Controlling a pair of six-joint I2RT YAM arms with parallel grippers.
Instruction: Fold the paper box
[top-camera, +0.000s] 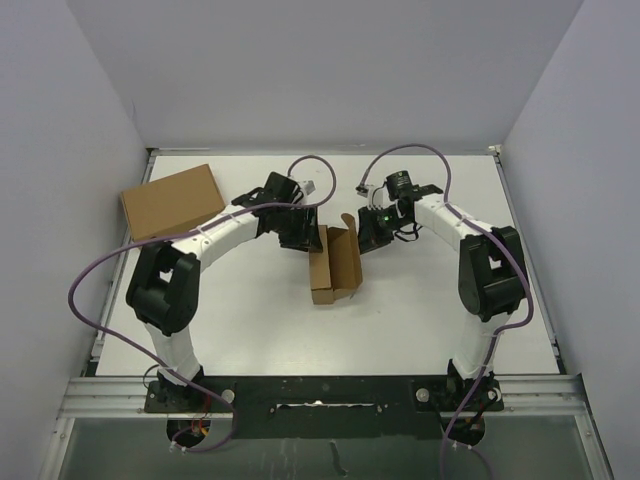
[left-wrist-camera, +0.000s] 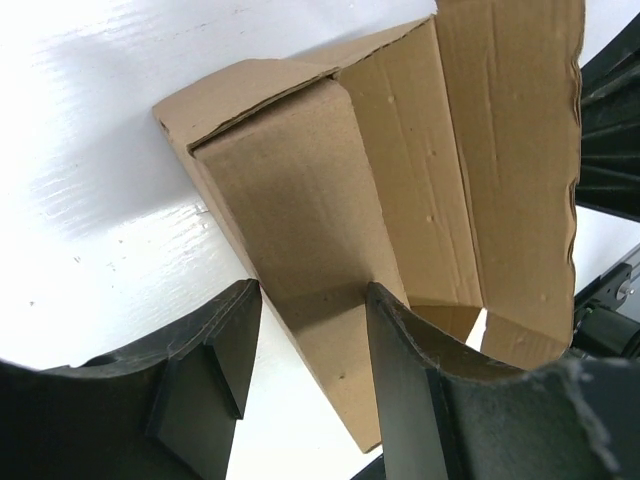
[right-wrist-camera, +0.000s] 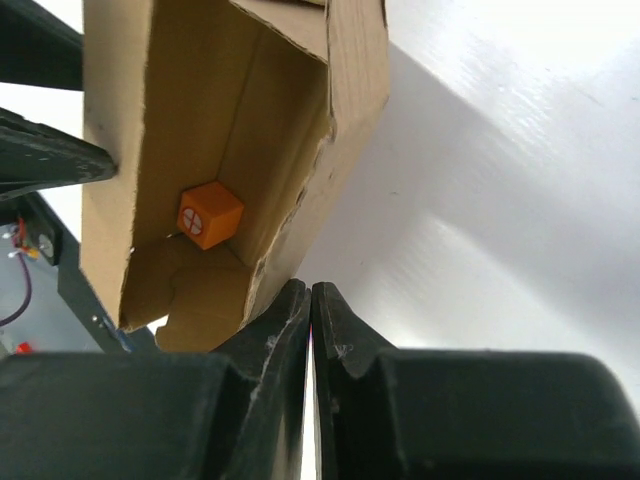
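Between the left jaws (part-way apart) runs a side wall of the box (left-wrist-camera: 300, 200), though I can't tell if they actually bite it; my guess is they're steadying it. Right jaws are pressed shut on nothing, tips just beside the opposite wall, probably to nudge it. Box sits mid-way across the bench (top-camera: 420, 310), half-formed: matte brown corrugated card, creased panels, ragged die-cut edges. Small orange cube (right-wrist-camera: 208, 214) lies inside.

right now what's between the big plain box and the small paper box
The left arm stretches across the table there, passing the near side of the big plain box and ending at the paper box. The top view shows it.
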